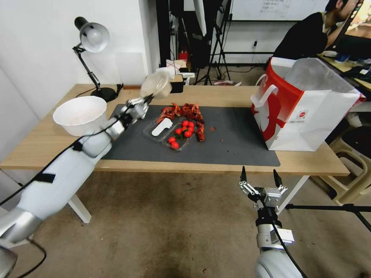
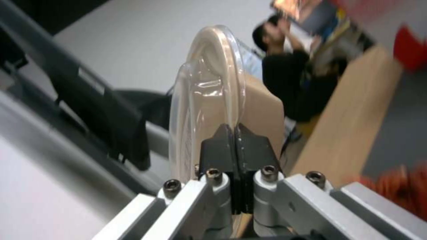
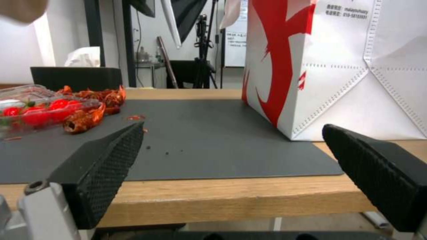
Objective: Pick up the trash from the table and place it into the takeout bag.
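My left gripper (image 1: 146, 100) is raised over the back left of the dark mat (image 1: 235, 139), shut on the rim of a beige paper bowl (image 1: 156, 83) under a clear lid. In the left wrist view the fingers (image 2: 218, 146) pinch the clear lid (image 2: 209, 83) against the beige bowl (image 2: 265, 106). More trash lies mid-mat: red crayfish shells (image 1: 185, 111) and a clear tray of cherry tomatoes (image 1: 176, 133). The red-and-white takeout bag (image 1: 309, 112) stands open at the table's right end. My right gripper (image 1: 259, 175) hangs open just in front of the table's front edge, facing the bag (image 3: 347, 66).
A large white bowl (image 1: 80, 114) sits on the wooden table (image 1: 46, 143) at the left, with a desk lamp (image 1: 91, 42) behind it. Bare mat (image 3: 213, 140) lies between the shells (image 3: 95, 100) and the bag. A plastic stool (image 1: 353, 170) stands right of the table.
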Tool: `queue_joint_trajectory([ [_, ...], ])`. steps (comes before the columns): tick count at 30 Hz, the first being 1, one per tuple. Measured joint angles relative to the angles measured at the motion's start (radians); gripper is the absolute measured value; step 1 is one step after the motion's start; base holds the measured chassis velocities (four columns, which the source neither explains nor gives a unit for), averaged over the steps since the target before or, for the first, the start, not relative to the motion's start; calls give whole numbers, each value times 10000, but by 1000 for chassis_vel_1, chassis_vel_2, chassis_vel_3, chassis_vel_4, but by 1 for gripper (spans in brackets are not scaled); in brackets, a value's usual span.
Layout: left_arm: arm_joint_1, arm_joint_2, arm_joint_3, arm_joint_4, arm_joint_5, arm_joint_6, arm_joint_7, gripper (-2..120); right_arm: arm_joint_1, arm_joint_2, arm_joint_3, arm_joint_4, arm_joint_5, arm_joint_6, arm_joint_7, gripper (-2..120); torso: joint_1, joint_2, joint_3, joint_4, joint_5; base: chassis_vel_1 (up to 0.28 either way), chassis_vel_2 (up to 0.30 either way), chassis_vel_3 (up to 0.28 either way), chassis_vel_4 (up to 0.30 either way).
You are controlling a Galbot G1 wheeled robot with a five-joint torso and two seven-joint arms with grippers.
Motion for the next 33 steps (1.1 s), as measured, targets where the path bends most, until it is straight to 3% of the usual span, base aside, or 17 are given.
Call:
queue_joint_trajectory([
  [1,-652,-127,622,-289,-724,224,-12,0,3,2,10,0,0,-3,4,100,0,0,0,0,1,0,0,0,0],
  [3,-897,-209,835,-360,-914,280,-13,0,3,1,20,0,0,-5,7,100,0,0,0,1,0,0,0,0,0],
  [5,-1762,-662,1640,-477,-1411,474,-28,0,-16,1,81,0,0,-8,23,100,0,0,0,0,0,0,0,0,0],
  [12,-4054,-2140,3642,-73,-2551,970,-127,0,-127,60,186,41,0,-9,42,100,0,0,-1,0,3,0,0,0,0],
  [16,-4601,-2610,4083,214,-2742,1008,-180,0,-131,84,200,49,-2,-10,44,100,0,-1,0,1,2,0,0,0,0],
  [22,-5613,-3877,5078,578,-3360,1313,-326,0,-116,128,219,50,-11,-16,53,100,0,0,0,0,2,0,0,0,0],
  [28,-5911,-4571,5398,704,-3579,1413,-345,0,-115,139,228,45,-13,-17,57,100,0,0,0,1,2,0,0,0,0],
  [29,-6059,-5050,5466,889,-3592,1421,-346,0,-114,146,230,36,-15,-17,60,100,0,0,0,1,1,0,0,0,0],
  [33,-6221,-5702,5550,1257,-3592,1412,-337,0,-121,165,233,42,-22,-19,63,100,0,0,0,0,2,0,0,0,0],
])
